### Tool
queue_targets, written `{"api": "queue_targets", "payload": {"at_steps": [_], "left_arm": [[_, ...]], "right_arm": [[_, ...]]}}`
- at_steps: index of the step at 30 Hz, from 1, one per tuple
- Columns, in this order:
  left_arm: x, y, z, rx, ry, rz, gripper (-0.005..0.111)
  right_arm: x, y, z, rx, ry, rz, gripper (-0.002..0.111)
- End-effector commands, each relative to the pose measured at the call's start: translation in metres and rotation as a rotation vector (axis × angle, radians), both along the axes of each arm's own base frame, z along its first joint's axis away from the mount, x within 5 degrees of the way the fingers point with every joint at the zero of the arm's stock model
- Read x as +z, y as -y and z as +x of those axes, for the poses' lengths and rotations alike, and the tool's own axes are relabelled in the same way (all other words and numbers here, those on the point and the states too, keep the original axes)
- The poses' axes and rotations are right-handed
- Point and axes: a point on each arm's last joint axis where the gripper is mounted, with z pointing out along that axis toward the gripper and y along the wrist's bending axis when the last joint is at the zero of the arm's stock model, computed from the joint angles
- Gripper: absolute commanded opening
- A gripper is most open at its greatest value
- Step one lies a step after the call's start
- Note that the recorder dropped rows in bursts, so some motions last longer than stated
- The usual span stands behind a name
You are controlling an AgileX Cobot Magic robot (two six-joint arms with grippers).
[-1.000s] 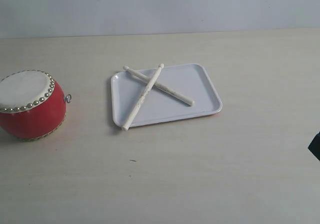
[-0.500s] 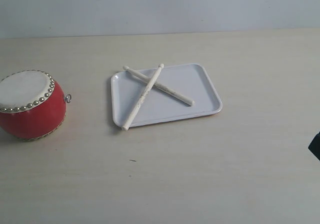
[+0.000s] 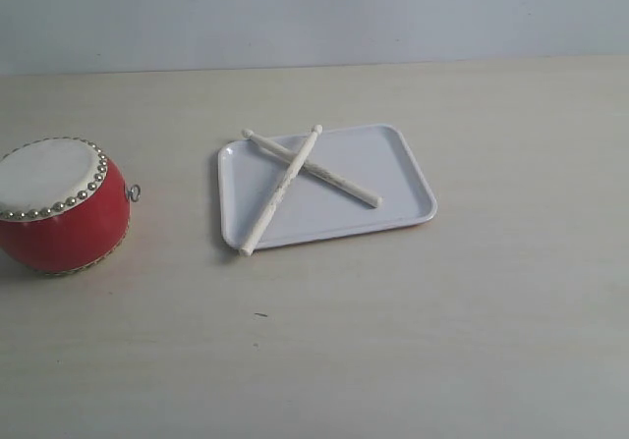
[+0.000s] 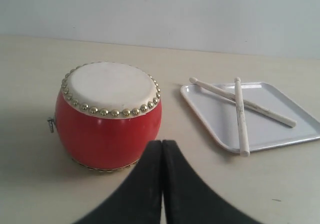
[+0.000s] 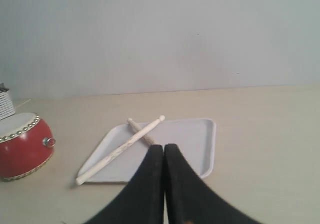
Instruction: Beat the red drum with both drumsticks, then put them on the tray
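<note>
1. Small squat drum (image 3: 59,208), glossy red body, cream skin rimmed with metal studs. It stands upright on the pale counter (image 3: 393,341), well apart from the tray on the left arm's side.
2. Flat white rectangular plastic tray (image 3: 393,179). It carries both slim pale wooden drumsticks (image 3: 280,192), crossed near their tips, and one butt overhangs the near rim.
3. Left end effector (image 4: 161,143): fingers pressed together, holding nothing. It is raised, just in front of the drum and pointing at it.
4. Right end effector (image 5: 164,148): likewise closed and empty. It is aimed across the tray from its near side.
5. Neither arm shows in the exterior view.
6. Handling note: whether the beating is done cannot be told. If a pickup follows, open first, lift the seemingly uppermost stick by its overhanging butt, and leave the other undisturbed.
</note>
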Motion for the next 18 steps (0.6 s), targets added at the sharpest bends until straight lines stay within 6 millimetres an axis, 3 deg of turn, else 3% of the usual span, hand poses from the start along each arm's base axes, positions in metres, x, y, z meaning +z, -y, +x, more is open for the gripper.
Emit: {"api": "queue_targets", "payload": {"at_steps": [1,10,18], "left_arm": [[-0.0002,-0.0008,0.0003,0.012,0.007,-0.006,0.000],[-0.0027,-0.0006,-0.0004,0.005,-0.018,0.008,0.000],[-0.0044,-0.0004,-0.0009,-0.020,-0.013,0.096,0.000]], "right_arm": [[-0.0011,0.0046,0.0014,-0.085,0.004,-0.011,0.000],[-0.0011,0.0124,0.0033,-0.227,0.003,-0.012,0.000],[-0.0011,0.0129,0.0033,-0.235,0.003,-0.012,0.000]]}}
